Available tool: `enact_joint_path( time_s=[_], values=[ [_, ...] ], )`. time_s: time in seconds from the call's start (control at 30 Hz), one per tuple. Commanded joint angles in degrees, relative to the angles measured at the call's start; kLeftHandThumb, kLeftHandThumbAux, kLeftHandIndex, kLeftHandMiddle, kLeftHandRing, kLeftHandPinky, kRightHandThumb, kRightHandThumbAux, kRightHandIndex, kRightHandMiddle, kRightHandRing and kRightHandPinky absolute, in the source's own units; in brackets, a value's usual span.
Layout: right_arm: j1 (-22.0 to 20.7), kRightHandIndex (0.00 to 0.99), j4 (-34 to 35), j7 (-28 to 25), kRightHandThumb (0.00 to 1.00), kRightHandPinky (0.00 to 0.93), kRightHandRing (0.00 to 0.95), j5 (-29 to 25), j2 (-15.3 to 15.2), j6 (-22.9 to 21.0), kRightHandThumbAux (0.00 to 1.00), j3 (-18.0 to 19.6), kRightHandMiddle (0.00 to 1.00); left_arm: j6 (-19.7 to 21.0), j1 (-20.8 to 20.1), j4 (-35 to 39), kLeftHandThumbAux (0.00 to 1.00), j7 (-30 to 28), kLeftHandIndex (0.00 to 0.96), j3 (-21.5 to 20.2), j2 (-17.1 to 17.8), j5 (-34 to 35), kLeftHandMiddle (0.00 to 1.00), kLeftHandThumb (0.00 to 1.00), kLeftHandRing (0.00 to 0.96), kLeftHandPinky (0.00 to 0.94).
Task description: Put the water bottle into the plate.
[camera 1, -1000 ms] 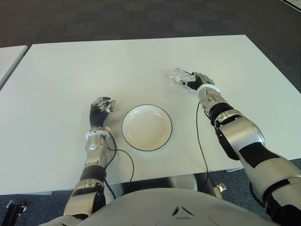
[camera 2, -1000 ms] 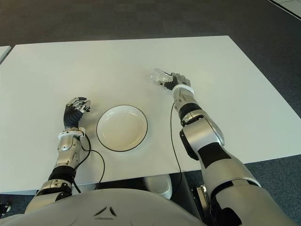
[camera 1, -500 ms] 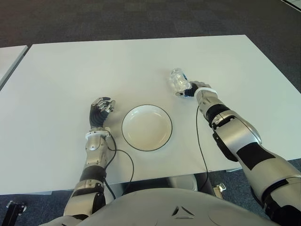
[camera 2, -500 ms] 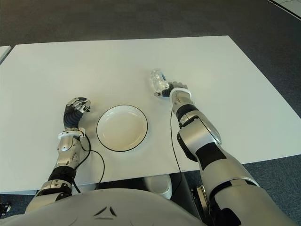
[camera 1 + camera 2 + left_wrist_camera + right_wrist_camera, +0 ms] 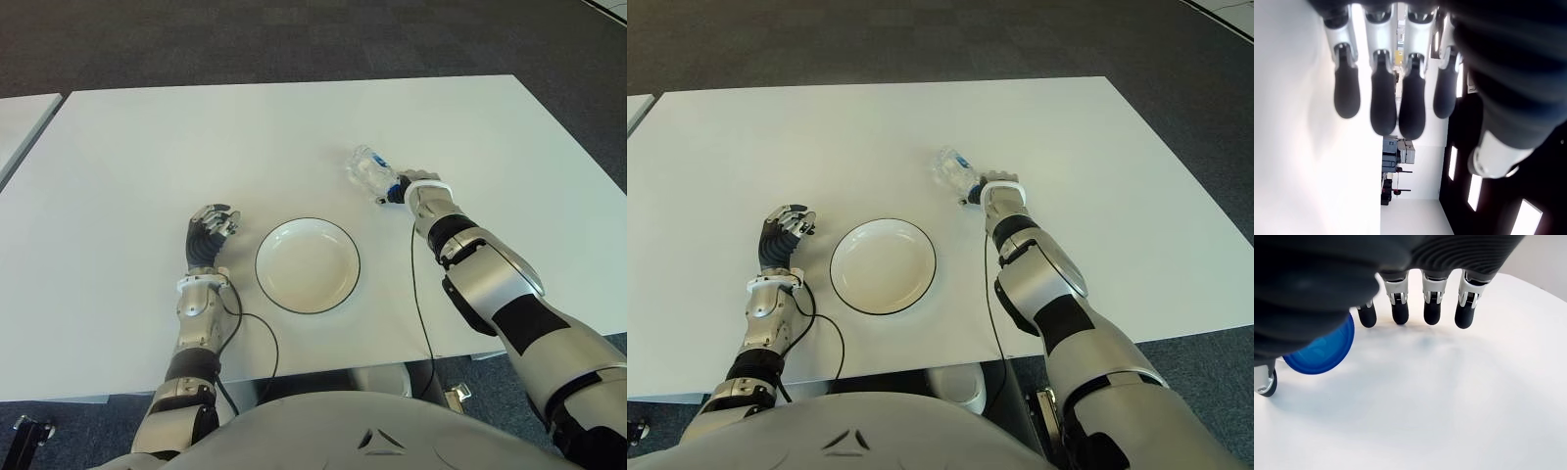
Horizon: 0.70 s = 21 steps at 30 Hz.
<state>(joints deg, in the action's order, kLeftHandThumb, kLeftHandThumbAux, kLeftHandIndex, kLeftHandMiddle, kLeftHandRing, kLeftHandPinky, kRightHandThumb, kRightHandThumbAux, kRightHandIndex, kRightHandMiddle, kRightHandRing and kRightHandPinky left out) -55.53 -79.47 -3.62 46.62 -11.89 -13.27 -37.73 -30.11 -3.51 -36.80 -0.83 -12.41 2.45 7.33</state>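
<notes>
Bottle (image 5: pixel 369 171) on its side on the table (image 5: pixel 147 137), behind and right of the plate (image 5: pixel 307 265), apart from it, cap end at the right hand (image 5: pixel 409 183); left hand (image 5: pixel 207 231) just left of the plate, near the table's front.

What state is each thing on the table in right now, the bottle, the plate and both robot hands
Water bottle: capped, lying on its side on the table, outside the plate.
Plate: upright, nothing in it.
Right robot hand: at the bottle's cap end, fingers extended, not gripping.
Left robot hand: left of the plate, fingers relaxed, holding nothing.
</notes>
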Motion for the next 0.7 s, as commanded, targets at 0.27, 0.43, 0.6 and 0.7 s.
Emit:
enact_joint_path(
  time_s=[0.27,0.43,0.6,0.7],
  values=[
    [0.3,0.0,-1.2,-1.9,0.685,0.0,0.0,2.0,-0.7,-0.3,0.42,-2.4,0.0,1.9,1.9,-2.4,0.708,0.8,0.436,-0.2,-0.9,-0.1,0.605,0.712,0.579,0.568],
    [0.5,0.0,-1.2,-1.3,0.687,0.0,0.0,1.6,-0.7,-0.4,0.433,-2.0,0.0,1.8,1.8,-2.6,0.708,0.7,0.436,-0.2,-1.0,0.1,0.606,0.713,0.58,0.569],
    [0.5,0.014,-1.1,-0.1,0.684,0.0,0.0,0.8,-0.5,-0.7,0.453,-1.0,0.0,1.9,1.8,-2.7,0.708,0.7,0.436,-0.3,-1.0,0.1,0.605,0.712,0.579,0.567],
    [0.8,0.076,-1.2,0.7,0.687,0.0,0.0,0.4,-0.5,-0.6,0.464,-0.4,0.0,1.7,1.9,-2.7,0.709,0.7,0.436,-0.3,-1.1,0.1,0.604,0.712,0.579,0.565]
  ],
)
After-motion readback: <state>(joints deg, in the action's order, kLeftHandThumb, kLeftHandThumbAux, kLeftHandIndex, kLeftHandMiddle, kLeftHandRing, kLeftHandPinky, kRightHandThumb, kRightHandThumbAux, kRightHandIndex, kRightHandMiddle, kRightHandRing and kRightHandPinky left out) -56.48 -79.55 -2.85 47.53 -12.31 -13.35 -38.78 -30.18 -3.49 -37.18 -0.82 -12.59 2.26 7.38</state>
